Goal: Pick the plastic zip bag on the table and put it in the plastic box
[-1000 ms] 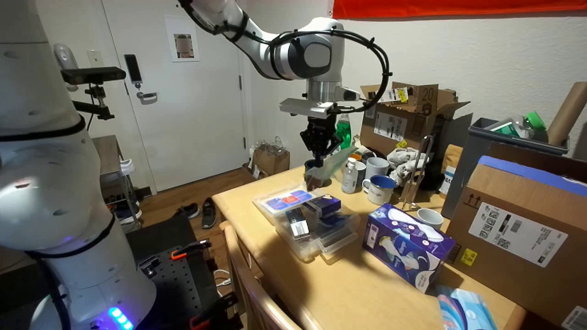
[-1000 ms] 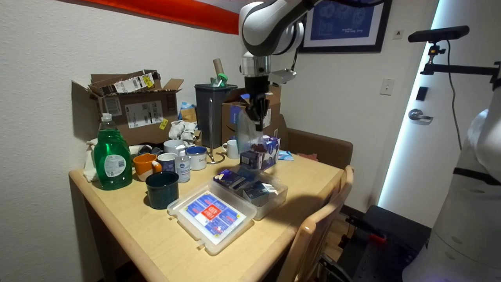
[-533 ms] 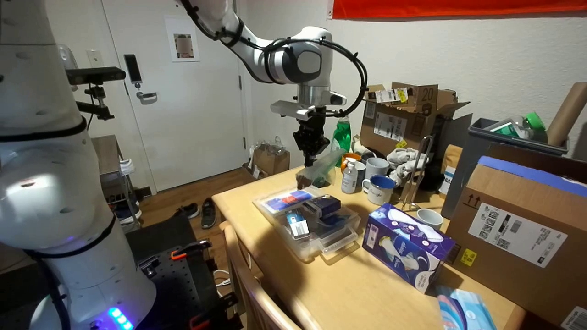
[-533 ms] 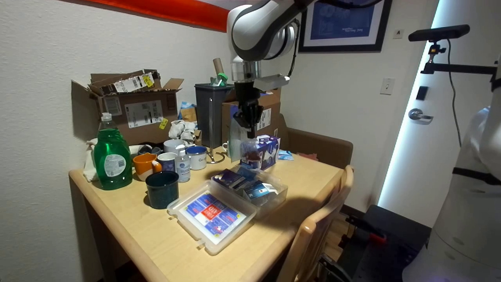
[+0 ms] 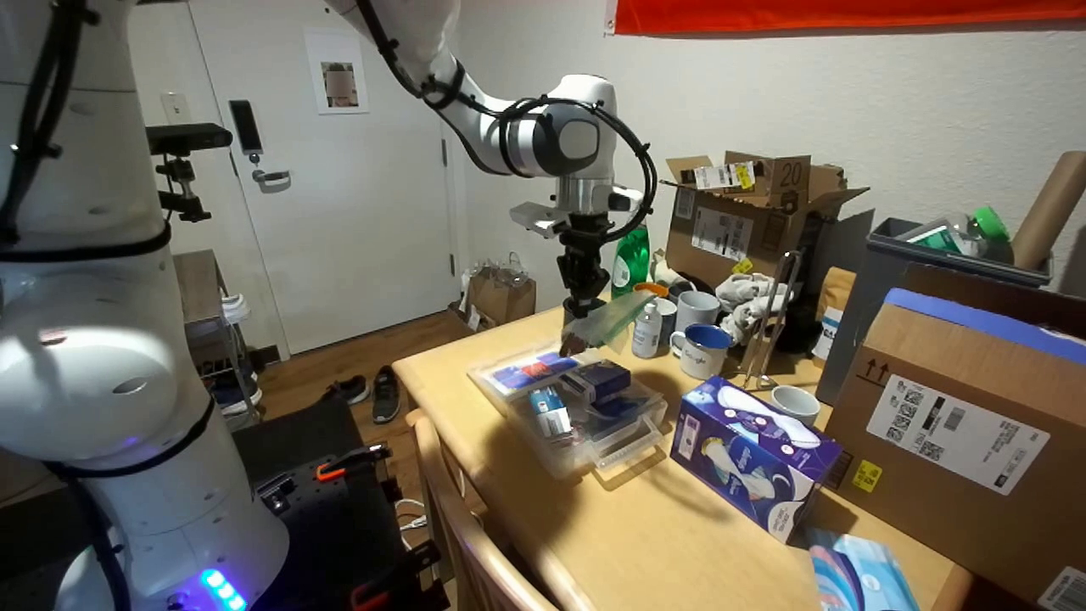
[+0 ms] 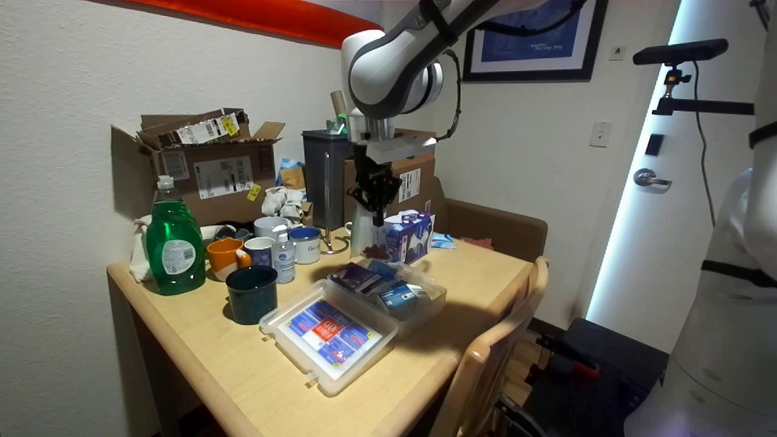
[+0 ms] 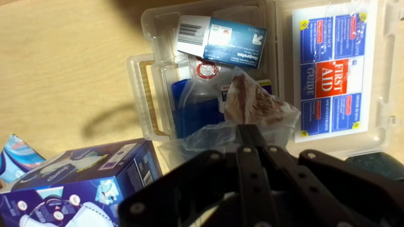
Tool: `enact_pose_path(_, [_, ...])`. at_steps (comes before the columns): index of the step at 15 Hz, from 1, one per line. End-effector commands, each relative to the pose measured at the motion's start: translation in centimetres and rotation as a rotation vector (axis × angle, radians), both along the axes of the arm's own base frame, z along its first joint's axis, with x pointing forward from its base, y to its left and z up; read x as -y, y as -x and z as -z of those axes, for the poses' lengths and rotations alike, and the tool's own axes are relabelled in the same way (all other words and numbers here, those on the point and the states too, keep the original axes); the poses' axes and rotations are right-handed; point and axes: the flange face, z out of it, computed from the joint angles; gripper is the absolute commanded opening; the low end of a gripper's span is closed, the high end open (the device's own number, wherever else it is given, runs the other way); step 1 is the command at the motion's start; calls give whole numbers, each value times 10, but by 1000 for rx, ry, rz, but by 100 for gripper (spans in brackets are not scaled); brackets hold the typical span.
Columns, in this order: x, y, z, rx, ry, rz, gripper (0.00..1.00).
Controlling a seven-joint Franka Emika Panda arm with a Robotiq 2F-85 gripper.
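Claw [image 7: 251, 134] clamped tight on zip bag [image 5: 609, 319]; long axis slanted, reddish end lowest, near plastic box [image 6: 430, 311].

In the wrist view the zip bag [image 7: 260, 105] is clear and whitish, with red-brown and cream streaks inside. At five o'clock, the gripper [image 7: 251, 135] is black with small pale dots. Toward twelve, the ibuprofen carton [image 7: 233, 42] is teal, its white end striped by a black barcode. Between two and three, the first aid guide [image 7: 333, 77] sets blue panels round a red block (with a yellow spot at each corner). The plastic box [image 7: 165, 34] is colourless; the Always box [image 7: 82, 176] at eight is purple with white shapes. In an exterior view, the bottle [image 6: 176, 243] at nine o'clock is green and the mug [image 6: 252, 297] at eight dark teal.
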Motion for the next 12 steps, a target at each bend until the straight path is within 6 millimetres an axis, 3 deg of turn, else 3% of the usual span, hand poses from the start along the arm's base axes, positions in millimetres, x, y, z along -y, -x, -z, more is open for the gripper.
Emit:
enact_pose_path(1, [11, -17, 16, 32, 12, 136, 0])
enact_pose_path(7, [47, -31, 22, 69, 4, 313, 0])
enact_pose_path(12, [62, -40, 34, 67, 18, 375, 0])
